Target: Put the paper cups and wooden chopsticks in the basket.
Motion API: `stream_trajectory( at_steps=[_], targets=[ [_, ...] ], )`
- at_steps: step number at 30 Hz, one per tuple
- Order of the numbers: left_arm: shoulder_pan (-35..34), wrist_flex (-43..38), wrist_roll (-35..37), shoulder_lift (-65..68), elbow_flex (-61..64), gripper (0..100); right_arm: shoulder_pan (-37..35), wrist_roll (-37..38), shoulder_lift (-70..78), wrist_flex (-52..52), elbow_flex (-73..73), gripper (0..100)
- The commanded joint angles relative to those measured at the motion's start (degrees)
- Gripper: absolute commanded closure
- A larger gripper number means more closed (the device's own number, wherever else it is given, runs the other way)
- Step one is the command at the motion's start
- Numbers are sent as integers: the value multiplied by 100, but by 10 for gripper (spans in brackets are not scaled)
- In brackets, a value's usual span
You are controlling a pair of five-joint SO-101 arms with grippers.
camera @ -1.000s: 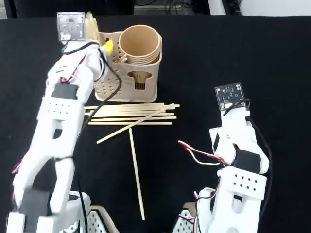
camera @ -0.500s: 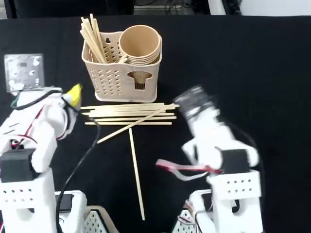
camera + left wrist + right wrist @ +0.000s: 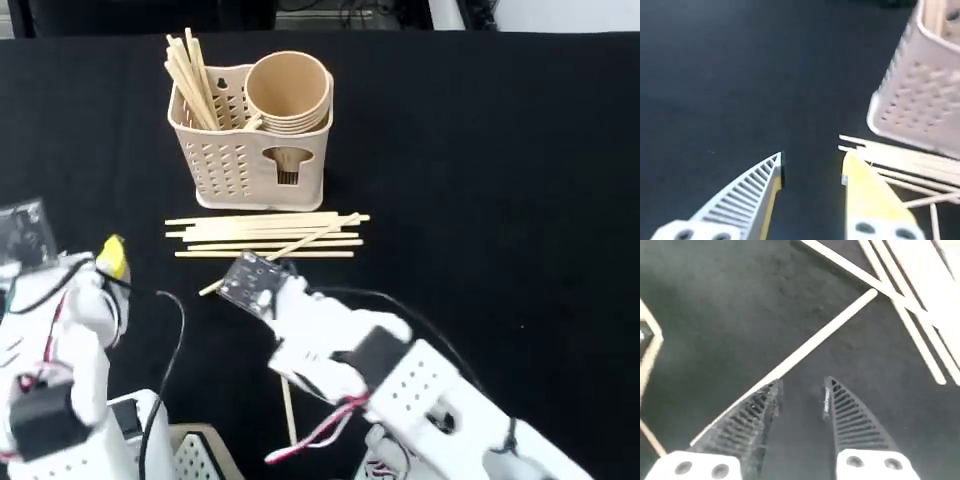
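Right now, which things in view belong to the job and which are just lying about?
Job:
basket
paper cups stacked in it
chopsticks standing in it
loose chopsticks in front of it
single chopstick by the open right tool

Lying about:
black table
black cable
red and white wires

Robotics lab bench, black table point(image 3: 500, 150), cabled robot arm point(image 3: 400, 380)

Table point(image 3: 520, 150) — black, matte top

Bright, even light on the pale basket point(image 3: 250, 165) and chopsticks point(image 3: 262, 234), stark against the dark matte table point(image 3: 480, 150).
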Motion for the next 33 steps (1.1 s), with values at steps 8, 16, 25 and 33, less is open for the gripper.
stream_trajectory(
  at_steps=[8,16,25,33],
  targets=[
    [-163,62,-18,-185,40,802,-246,-2057,2536,-1363,-1121,796],
    [-154,44,-18,-237,101,802,580,-2268,3266,-1618,-1613,796],
    [-171,44,0,-237,101,802,677,-2251,4716,-2796,-1666,797],
    [-171,62,-9,-237,101,802,703,-2251,5244,-2725,-1815,893]
  ],
)
